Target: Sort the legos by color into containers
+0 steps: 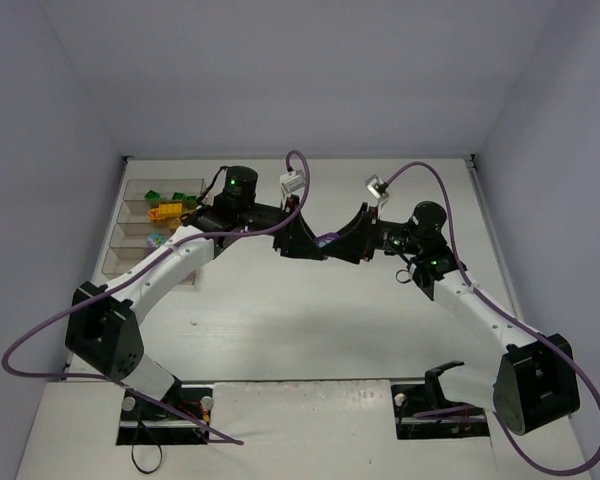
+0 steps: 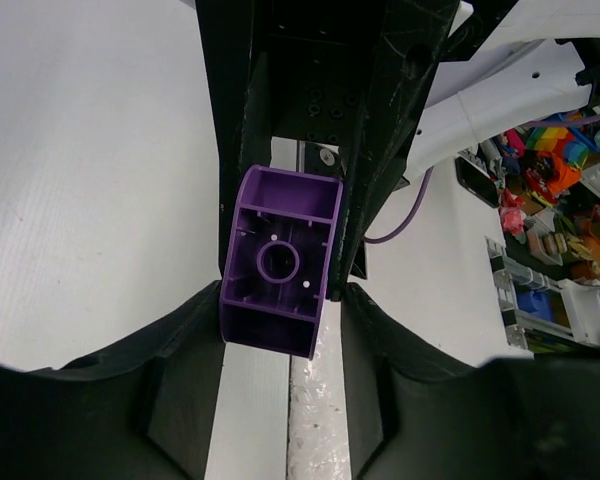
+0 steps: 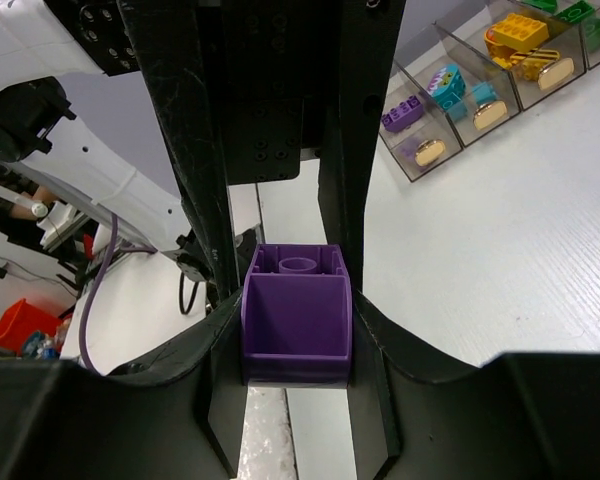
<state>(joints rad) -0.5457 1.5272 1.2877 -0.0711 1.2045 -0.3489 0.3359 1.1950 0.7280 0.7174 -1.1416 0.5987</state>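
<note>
A purple brick, hollow side shown, is clamped by the left gripper and the right gripper together.

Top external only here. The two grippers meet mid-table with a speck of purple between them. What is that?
Observer: A purple brick. The left wrist view looks straight into its hollow underside.
Operator: Which gripper has it?
Observer: The right gripper is pressed against both of its sides. The left gripper flanks the other end, but I cannot tell whether it is gripping.
Operator: The end compartment nearest the arms is hidden from me. Anything inside?
Observer: Yes. In the containers, that end compartment holds a second purple brick.
</note>
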